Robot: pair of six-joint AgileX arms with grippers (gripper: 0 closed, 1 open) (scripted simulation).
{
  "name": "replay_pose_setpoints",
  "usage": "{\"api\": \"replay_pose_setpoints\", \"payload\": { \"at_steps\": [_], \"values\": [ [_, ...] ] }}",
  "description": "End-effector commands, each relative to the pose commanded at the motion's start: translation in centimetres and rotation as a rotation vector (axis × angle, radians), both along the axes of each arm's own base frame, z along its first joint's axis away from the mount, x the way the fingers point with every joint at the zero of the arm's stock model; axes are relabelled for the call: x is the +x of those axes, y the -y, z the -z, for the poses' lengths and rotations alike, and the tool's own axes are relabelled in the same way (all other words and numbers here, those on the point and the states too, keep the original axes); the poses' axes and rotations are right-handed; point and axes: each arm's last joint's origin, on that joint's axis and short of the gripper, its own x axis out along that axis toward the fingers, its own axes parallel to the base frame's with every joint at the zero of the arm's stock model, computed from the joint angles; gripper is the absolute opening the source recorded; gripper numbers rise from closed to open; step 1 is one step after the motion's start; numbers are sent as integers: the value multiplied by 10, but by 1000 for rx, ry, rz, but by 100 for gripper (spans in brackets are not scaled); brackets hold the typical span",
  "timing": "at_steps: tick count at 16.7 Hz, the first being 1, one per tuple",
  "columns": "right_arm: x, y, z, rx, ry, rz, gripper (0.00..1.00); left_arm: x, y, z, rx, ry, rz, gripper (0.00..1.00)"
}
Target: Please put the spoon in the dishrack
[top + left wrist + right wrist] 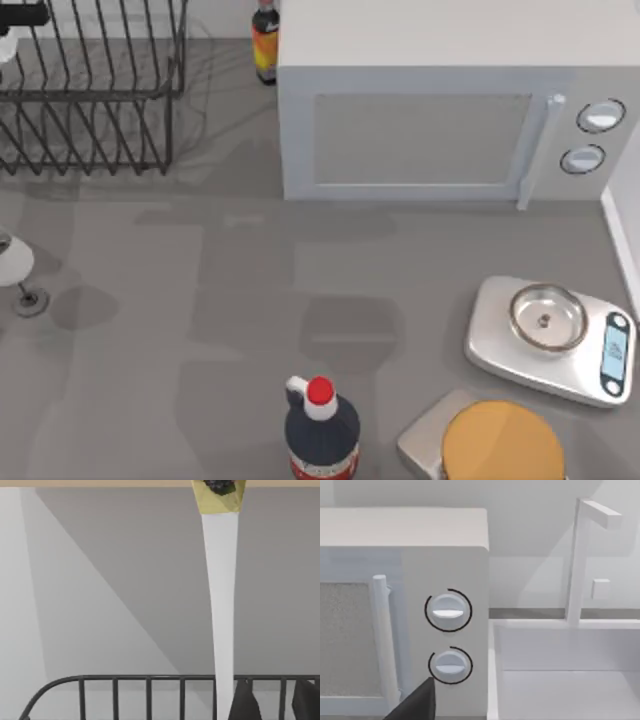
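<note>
The left gripper [265, 702] sits above the dark wire dishrack [90, 90], and the slim white spoon [222, 605] runs straight out ahead of it, the handle passing just beside its dark fingertips [244, 705]. The fingers are open, with that handle outside the empty gap between them. Beneath the gripper lies the dishrack's rim bar (tines standing in a neat row). So the spoon is lifted, carried over, placed in the dishrack and let go; what's left, by my reading, is moving the gripper away. The right gripper [415, 705] waits by the white microwave [405, 605]; can't tell its opening.
</note>
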Motion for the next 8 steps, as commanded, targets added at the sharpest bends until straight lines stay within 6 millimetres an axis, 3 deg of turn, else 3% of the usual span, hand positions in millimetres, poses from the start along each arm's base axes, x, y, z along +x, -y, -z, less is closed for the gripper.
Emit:
{"api": "replay_pose_setpoints", "payload": {
  "at_steps": [4,8],
  "values": [
    [0,0,0,0,0,0,100,0,0,0,0,0,0,0],
    [0,0,0,0,0,0,100,0,0,0,0,0,0,30]
  ]
}}
